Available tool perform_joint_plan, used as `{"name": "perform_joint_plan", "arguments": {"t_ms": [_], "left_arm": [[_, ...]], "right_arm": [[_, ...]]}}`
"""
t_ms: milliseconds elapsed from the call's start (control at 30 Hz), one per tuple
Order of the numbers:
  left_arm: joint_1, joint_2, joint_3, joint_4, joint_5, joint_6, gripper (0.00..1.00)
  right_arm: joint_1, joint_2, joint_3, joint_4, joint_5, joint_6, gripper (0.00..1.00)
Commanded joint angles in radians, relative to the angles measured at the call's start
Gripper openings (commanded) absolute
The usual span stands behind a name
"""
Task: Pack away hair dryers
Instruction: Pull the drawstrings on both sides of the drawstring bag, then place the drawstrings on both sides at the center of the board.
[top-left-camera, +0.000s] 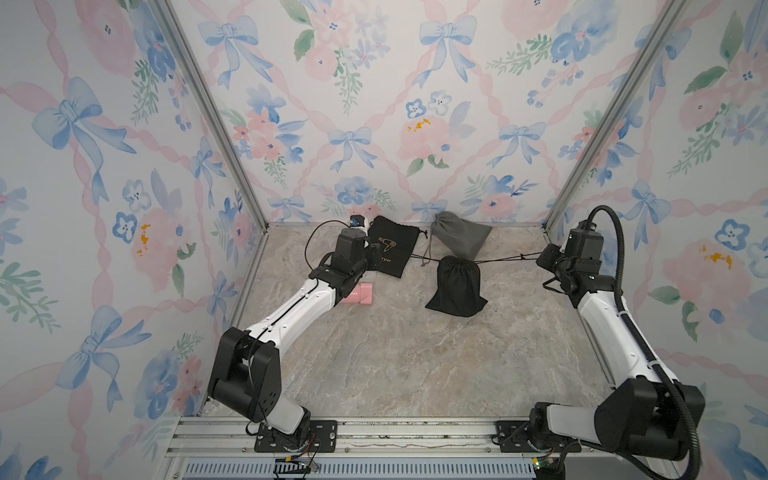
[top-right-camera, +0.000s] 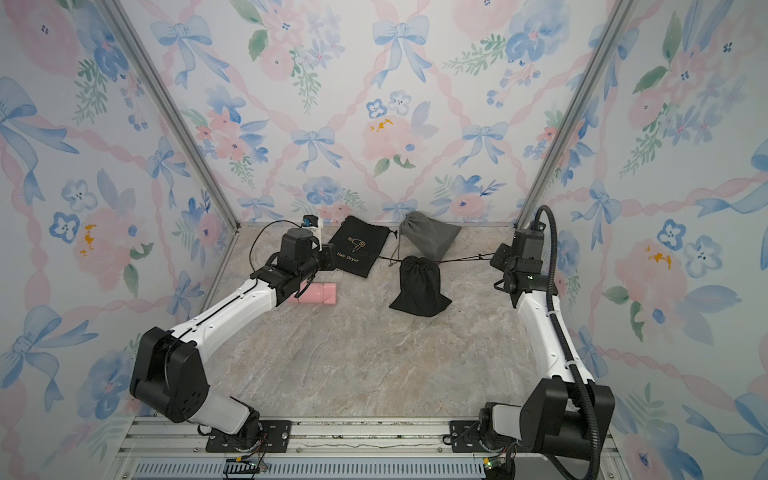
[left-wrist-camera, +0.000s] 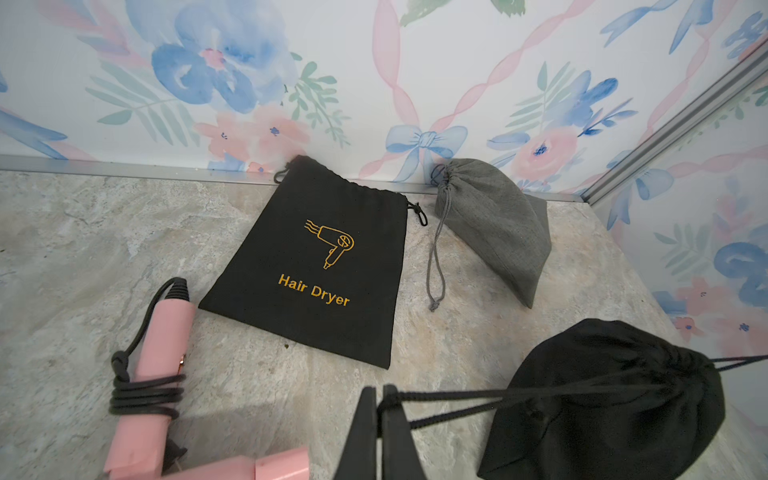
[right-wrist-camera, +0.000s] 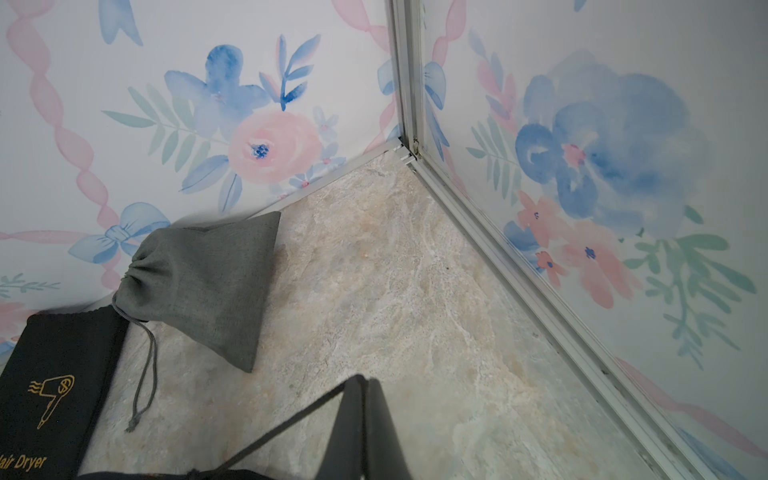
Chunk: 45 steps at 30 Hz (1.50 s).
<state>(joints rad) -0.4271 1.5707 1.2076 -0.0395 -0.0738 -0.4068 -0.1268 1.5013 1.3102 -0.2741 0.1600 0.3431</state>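
The left hand (left-wrist-camera: 380, 401) is pinched tight on a drawstring (left-wrist-camera: 457, 395) of the bulging black pouch (left-wrist-camera: 602, 399). The right hand (right-wrist-camera: 365, 390) is clamped on the opposite cord (right-wrist-camera: 282, 422), and the pouch sits between them. A pink hair dryer (left-wrist-camera: 164, 332) lies on the counter (left-wrist-camera: 270, 395) just beside the left hand.

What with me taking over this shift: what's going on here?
The left claw and right claw each pinch a drawstring of the bulging black pouch, cords stretched taut to either side. A grey pouch sits cinched by the back wall. The pink dryer lies unpacked beside a flat printed pouch.
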Motion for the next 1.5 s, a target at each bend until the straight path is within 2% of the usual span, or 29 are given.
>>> {"name": "perform_joint_plan", "arguments": {"t_ms": [0,233,433,500,633,767,1033,1100,1167,1300,1333,1467], "left_arm": [[0.026,0.101,0.084,0.025,-0.057,0.03,0.0],[0.026,0.372,0.318,0.026,-0.024,0.068,0.0],[0.025,0.524,0.477,0.024,0.022,0.066,0.0],[0.021,0.553,0.507,0.024,0.036,0.063,0.0],[0.01,0.574,0.529,0.026,0.052,0.062,0.14],[-0.002,0.609,0.564,0.026,0.088,0.046,0.19],[-0.026,0.673,0.66,0.025,0.114,0.009,0.22],[-0.034,0.678,0.676,0.025,0.12,0.012,0.25],[-0.035,0.672,0.678,0.024,0.13,0.013,0.38],[-0.035,0.618,0.655,0.024,0.145,0.05,0.64],[-0.033,0.593,0.646,0.024,0.142,0.064,0.68],[-0.015,0.487,0.578,0.023,0.135,0.088,0.89]], "right_arm": [[-0.03,0.081,0.067,0.042,0.029,-0.004,0.0],[-0.019,0.273,0.202,0.043,-0.006,-0.01,0.0],[0.005,0.378,0.293,0.021,-0.005,-0.02,0.0],[0.012,0.395,0.311,0.012,-0.005,-0.024,0.0],[0.031,0.378,0.276,0.042,-0.012,-0.024,0.0],[0.042,0.383,0.269,0.046,-0.028,-0.019,0.0],[0.044,0.451,0.354,0.019,-0.061,-0.007,0.05],[0.043,0.469,0.388,0.005,-0.079,-0.003,0.11],[0.044,0.467,0.396,0.01,-0.097,0.003,0.25],[0.044,0.399,0.353,0.067,-0.153,0.006,0.63],[0.043,0.375,0.34,0.082,-0.171,0.004,0.69],[0.044,0.277,0.29,0.128,-0.254,0.012,0.79]]}}
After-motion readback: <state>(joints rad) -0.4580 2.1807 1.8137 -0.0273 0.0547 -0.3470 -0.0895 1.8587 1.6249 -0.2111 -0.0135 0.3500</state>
